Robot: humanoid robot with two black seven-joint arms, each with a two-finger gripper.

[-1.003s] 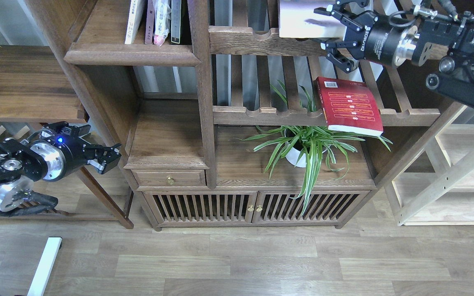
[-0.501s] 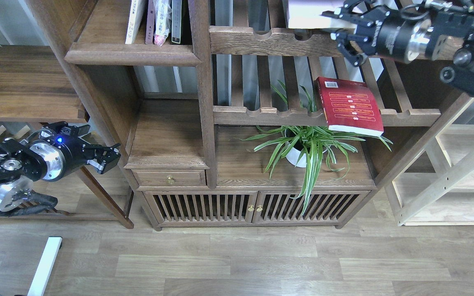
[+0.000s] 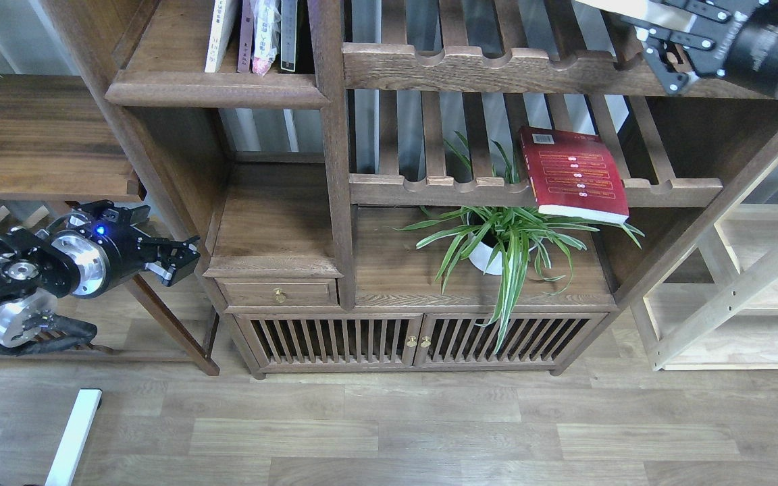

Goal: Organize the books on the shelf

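A red book (image 3: 575, 174) with yellow text bands lies flat on the lower slatted rack, its near corner hanging over the front rail. At the top right edge my right gripper (image 3: 662, 37) is shut on a pale book (image 3: 622, 12), which is lifted above the upper slatted rack and mostly cut off by the frame. The shelf (image 3: 217, 89), a narrow dark-brown compartment at the upper left, holds several upright volumes and a plastic-wrapped pink item (image 3: 265, 34). My left gripper (image 3: 174, 258) hangs open and empty at the lower left, beside the cabinet's side.
A potted spider plant (image 3: 507, 243) stands on the cabinet top under the red book. There is a small drawer (image 3: 277, 293) and slatted doors (image 3: 419, 341) below. A wide plain board (image 3: 38, 135) sits at left and a light wooden frame (image 3: 740, 290) at right.
My right gripper has carried the pale book up and to the right, off the upper rack toward the frame's corner. The left arm and red book have stayed put.
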